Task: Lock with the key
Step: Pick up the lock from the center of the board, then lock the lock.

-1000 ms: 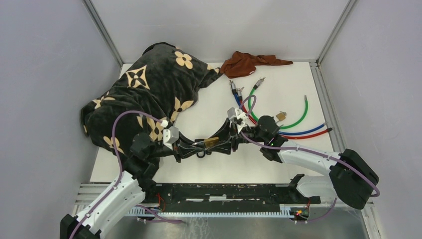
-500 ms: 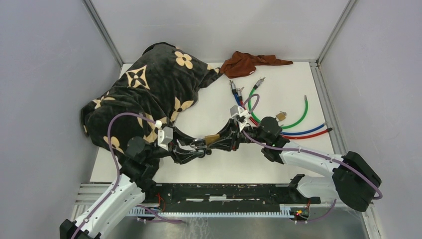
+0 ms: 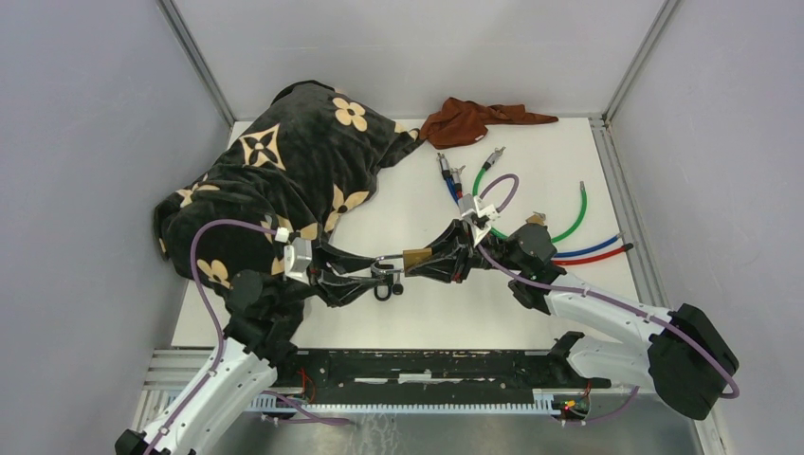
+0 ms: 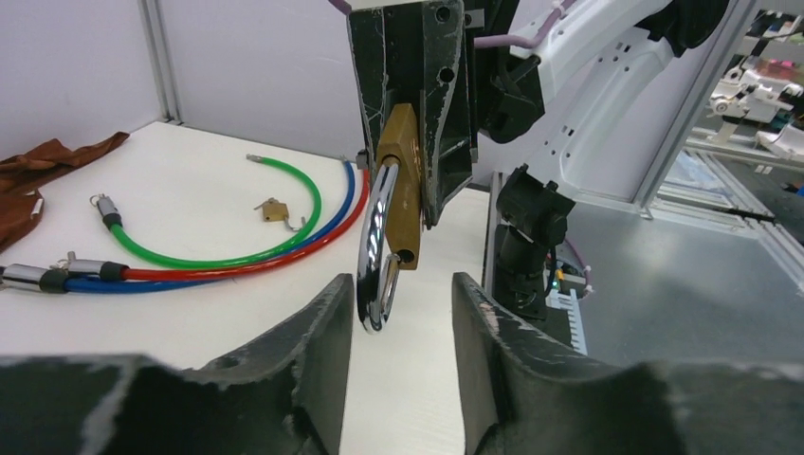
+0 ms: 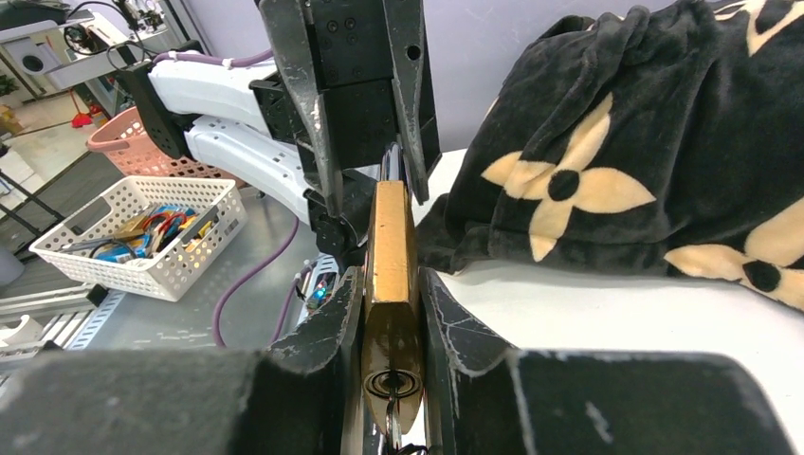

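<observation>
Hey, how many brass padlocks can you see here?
2. One padlock is clamped in the right gripper, between the arms. A smaller padlock lies on the table beside the green cable. More could be hidden under the blanket.

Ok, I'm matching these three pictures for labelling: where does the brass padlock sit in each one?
Top external: padlock mid-table, between the two arms' tips.
Left wrist: padlock upper centre, its shackle reaching down toward the camera.
Right wrist: padlock bottom centre, keyhole end nearest the lens.
Shared landmark: the right arm's jaws, clamped on the brass body in all three views.
</observation>
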Robot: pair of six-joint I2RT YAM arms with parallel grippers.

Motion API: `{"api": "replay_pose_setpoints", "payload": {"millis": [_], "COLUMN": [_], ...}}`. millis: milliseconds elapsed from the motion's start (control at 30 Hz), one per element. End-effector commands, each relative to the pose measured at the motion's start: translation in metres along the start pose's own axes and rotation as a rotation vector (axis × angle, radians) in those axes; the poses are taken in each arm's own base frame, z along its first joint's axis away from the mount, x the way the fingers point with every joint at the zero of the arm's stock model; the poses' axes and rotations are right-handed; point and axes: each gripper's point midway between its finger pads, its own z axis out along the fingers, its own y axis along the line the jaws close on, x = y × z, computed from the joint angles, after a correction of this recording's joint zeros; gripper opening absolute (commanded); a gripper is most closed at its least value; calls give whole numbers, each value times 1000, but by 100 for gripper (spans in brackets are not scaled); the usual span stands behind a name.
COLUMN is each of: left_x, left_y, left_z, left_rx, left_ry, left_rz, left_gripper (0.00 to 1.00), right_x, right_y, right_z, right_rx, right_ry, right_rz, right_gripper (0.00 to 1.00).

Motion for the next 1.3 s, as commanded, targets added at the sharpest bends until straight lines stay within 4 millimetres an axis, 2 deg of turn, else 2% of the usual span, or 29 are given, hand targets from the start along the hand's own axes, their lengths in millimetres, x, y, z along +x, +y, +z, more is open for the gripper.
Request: {"api": "replay_pose_setpoints", "payload": {"millis": [0,233,267,433,467,767,1000,1167,1267], "left_x": [-12,-10,-9,-10,-9,-4,5,8,6], "left_y": [0,3,3,3,2,-3,-14,-14,-14], "left_z": [2,3,3,3,3,6,9,13,15], "left_rx": [-5,-5,-4,-1,0,35,82,87,92], "left_ry": [-65,-77,-74,-78,-77,-57,-26,-18,-23], "left_rz": [-20,-7,-9,-14,-15,-49,-96,-88,-43], "left_gripper": [45,38,35,5,2,2,2,2,2], "right_x": [-40,-41,-42,-41,-41,-41,-34,-34,-33], "right_y": [18,21,22,21,22,11,-4,-2,7], "right_z": [4,6,7,10,11,21,28,36,41], "right_rx": [-72,-100,-107,-116,-118,-78,-24,-42,-86], "right_ry": [-113,-123,-125,-122,-122,-139,-103,-100,-100], "right_rz": [-115,-108,-110,-99,-101,-115,-149,-145,-126], "right_gripper": [0,0,0,0,0,0,0,0,0]}}
